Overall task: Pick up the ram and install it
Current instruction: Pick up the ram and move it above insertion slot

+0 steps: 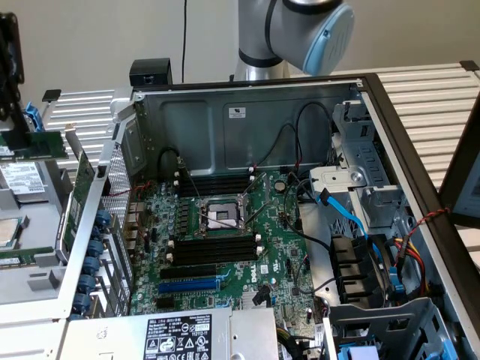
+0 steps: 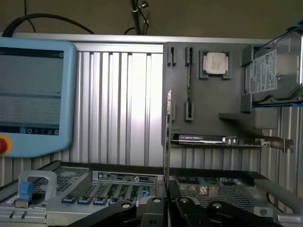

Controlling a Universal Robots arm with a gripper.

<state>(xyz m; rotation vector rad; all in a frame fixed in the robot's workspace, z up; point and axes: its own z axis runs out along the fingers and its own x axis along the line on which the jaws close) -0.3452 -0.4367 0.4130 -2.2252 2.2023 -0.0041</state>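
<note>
The ram [image 2: 166, 142] is a thin green stick that the wrist view shows edge-on, rising from between the black fingers. My gripper [image 2: 166, 204] is shut on its lower end. In the exterior view the ram [image 1: 36, 144] appears as a green board with a white label at the far left, hanging under the black gripper [image 1: 10, 112], outside the open computer case. Two banks of black memory slots [image 1: 214, 249] [image 1: 214, 184] lie on the motherboard on either side of the processor socket [image 1: 222, 214], well towards the exterior view's right of the ram.
A grey parts tray holds a processor chip [image 2: 216, 62], a hard drive [image 2: 274, 71] and an expansion card [image 2: 203, 139]. A light-blue pendant screen [image 2: 33, 94] hangs nearby. The case wall [image 1: 112, 172], a blue slot [image 1: 191, 285], the power supply [image 1: 176, 337] and loose cables [image 1: 352, 217] crowd the motherboard.
</note>
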